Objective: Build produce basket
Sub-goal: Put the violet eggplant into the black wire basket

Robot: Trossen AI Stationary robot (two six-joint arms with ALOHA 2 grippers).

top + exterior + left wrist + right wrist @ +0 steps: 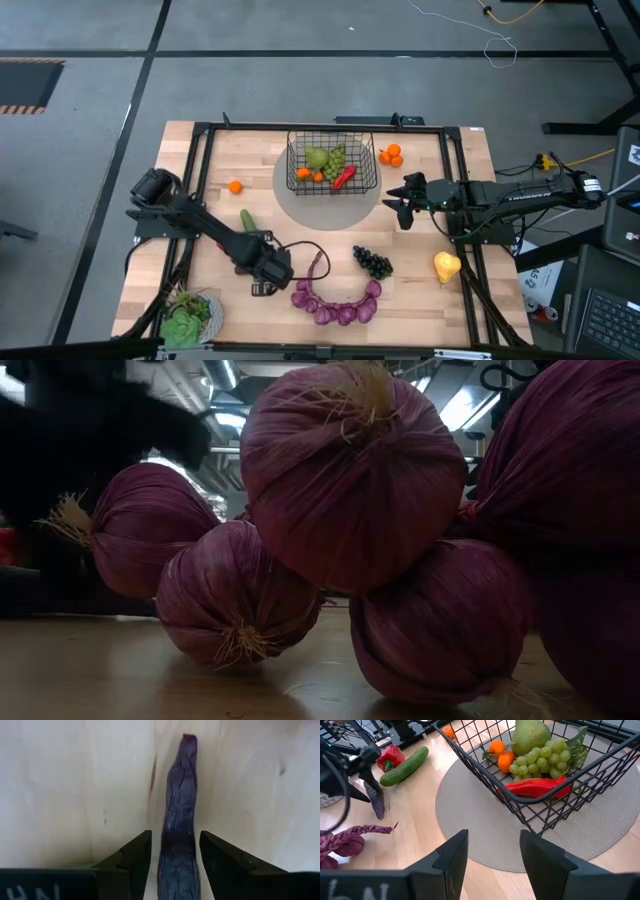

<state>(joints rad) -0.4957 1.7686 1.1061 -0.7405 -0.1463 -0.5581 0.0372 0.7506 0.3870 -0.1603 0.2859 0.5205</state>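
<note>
Black wire-mesh basket (600,775) on a pale grey round mat (485,820), and inside: a green pear (530,735), light green grapes (542,755), two oranges (501,754), a long red pepper (535,787). Outside, a green cucumber (405,766), red pepper (390,756), dark purple aubergine (180,820), streaky purple onion string (350,480), yellow pear (446,266), black grapes (373,262). Pale wood table (420,290).

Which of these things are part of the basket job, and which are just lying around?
Job: basket holding pear, green grapes, pepper; outside: oranges, cucumber, dark grapes, yellow pear, onion string.
Lying about: potted plant, round mat.
</note>
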